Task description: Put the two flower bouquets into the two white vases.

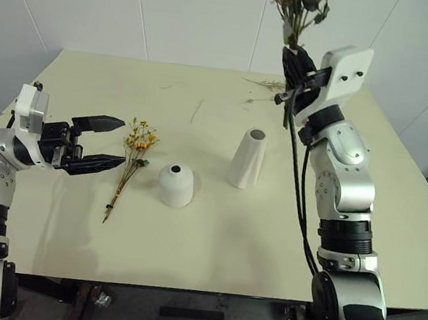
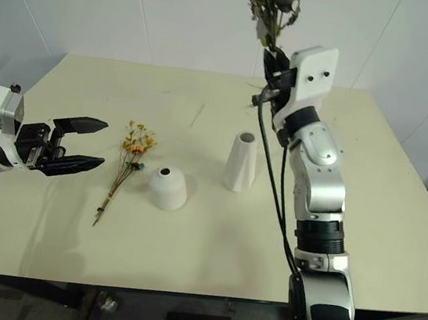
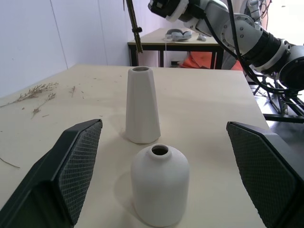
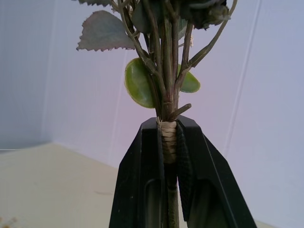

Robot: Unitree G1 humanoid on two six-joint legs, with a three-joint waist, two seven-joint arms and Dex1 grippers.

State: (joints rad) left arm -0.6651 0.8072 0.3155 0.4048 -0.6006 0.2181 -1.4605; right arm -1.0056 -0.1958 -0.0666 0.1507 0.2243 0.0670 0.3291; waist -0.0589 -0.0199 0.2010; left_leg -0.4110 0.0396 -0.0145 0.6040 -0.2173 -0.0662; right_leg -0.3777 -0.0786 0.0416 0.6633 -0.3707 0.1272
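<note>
Your right tool (image 4: 170, 142) is clamped tight on the larger bouquet (image 1: 297, 5), its two black fingers (image 4: 142, 156) pinching the twine-wrapped binding of the stems. The arm is raised high over the far half of the worktop (image 1: 210, 246), and the bouquet stands upright above the tool, its blooms reaching the top edge of the head views. The stem end hangs out below the grip, in the air, beyond the tall tapered vase (image 1: 248, 158) and apart from it.

Your left tool (image 1: 104, 144) is spread wide and holds nothing. It hovers level above the left side of the worktop, fingertips pointing toward the small bouquet (image 1: 130, 165), which lies flat just past them. Its yellow-orange heads point to the far side and its thin stems run back toward the near edge.

Just right of that small bunch sits the short rounded vase (image 1: 175, 185), upright, with its small top hole open. The tall tapered vase stands upright to the right of it and a little farther back, the two near each other but not touching. From the left wrist you see both between the spread fingers, the round one in front and the tall one behind.

Loose dried twig scraps (image 1: 259, 87) lie scattered on the far part of the worktop, well apart from both vases
</note>
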